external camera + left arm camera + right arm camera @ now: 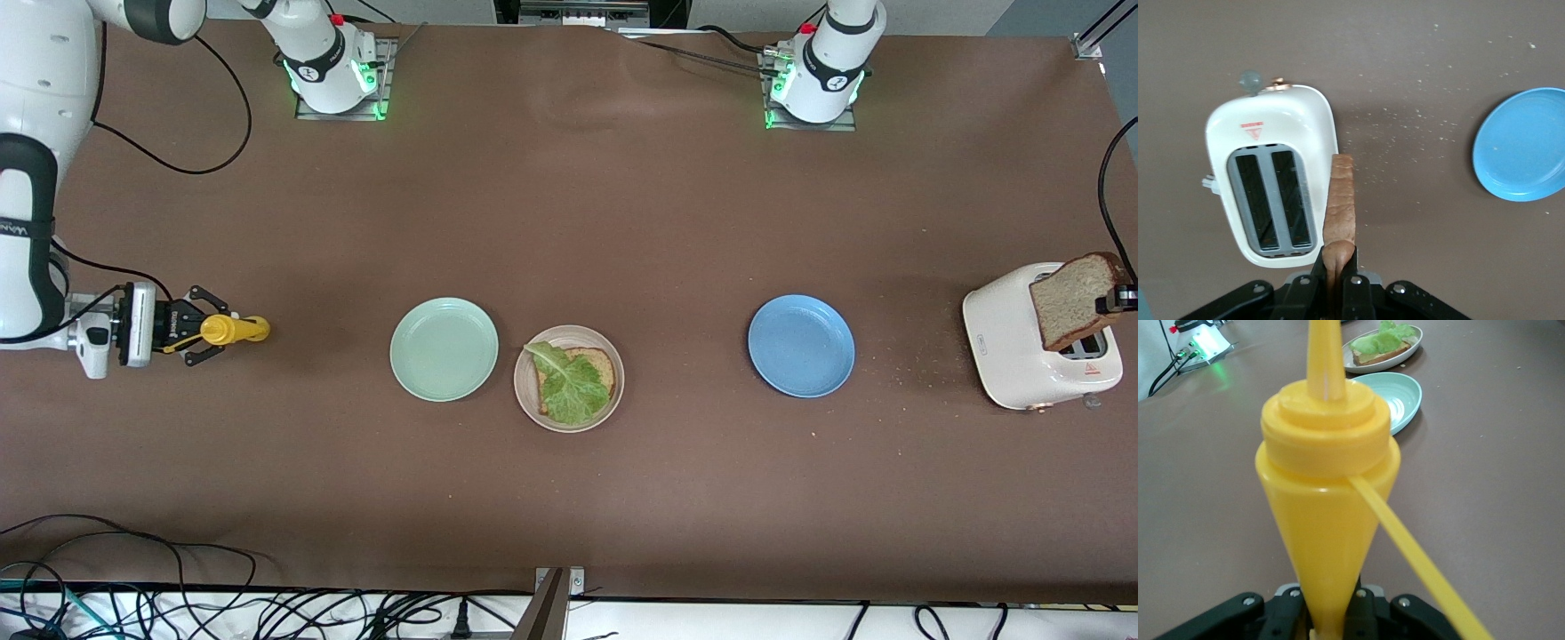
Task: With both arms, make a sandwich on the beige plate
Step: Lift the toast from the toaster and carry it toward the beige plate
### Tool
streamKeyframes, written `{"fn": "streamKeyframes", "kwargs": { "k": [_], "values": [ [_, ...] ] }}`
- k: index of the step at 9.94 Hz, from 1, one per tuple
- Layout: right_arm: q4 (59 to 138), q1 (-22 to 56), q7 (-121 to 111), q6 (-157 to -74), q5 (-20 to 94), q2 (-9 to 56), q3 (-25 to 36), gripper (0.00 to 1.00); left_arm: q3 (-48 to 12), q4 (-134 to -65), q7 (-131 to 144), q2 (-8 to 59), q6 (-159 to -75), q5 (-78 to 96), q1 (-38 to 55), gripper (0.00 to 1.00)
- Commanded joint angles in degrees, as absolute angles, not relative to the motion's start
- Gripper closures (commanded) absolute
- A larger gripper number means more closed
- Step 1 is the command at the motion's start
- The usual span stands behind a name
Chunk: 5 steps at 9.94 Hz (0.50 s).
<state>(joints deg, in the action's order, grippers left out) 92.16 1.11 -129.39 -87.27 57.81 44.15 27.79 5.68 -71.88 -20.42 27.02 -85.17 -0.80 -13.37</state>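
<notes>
Three round plates sit in a row on the brown desk (569, 222). The pale beige plate (528, 402) is in the middle of the frame. On it lies one square brown bread slice (597, 364) with a ruffled green lettuce leaf (569, 391) on top. No second slice covers the leaf yet. The mint green plate (444, 348) is just beside the beige plate, toward the right arm's end of the desk. The blue plate (801, 346) is well apart, toward the left arm's end.

At the right edge of the frame stands a white two-slot toaster (1009, 351). The left gripper (1336, 283) is over the toaster. Its jaws are pinched tight on a second brown bread slice (1073, 298), which hangs tilted above the slots.

At the left edge of the frame is the right gripper (197, 332), low over the bare desk. Its jaws are closed around a yellow plastic squeeze bottle (233, 330). The bottle is roughly upright with its tip pointing up.
</notes>
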Motion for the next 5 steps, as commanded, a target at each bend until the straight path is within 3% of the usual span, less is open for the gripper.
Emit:
{"fn": "streamKeyframes", "kwargs": {
  "k": [1, 5],
  "values": [
    [91.67, -0.43, -134.81, -85.61, 60.9, 46.74, 27.07, 1.0, 5.89, -69.34, -14.89, 28.48, -81.39, 8.2, -10.9, 1.0],
    [91.41, -1.05, -138.25, -86.22, 63.28, 49.3, 26.81, 1.0, 4.92, -70.49, 0.06, 31.1, -81.47, 24.05, -3.72, 1.0]
  ]
}}
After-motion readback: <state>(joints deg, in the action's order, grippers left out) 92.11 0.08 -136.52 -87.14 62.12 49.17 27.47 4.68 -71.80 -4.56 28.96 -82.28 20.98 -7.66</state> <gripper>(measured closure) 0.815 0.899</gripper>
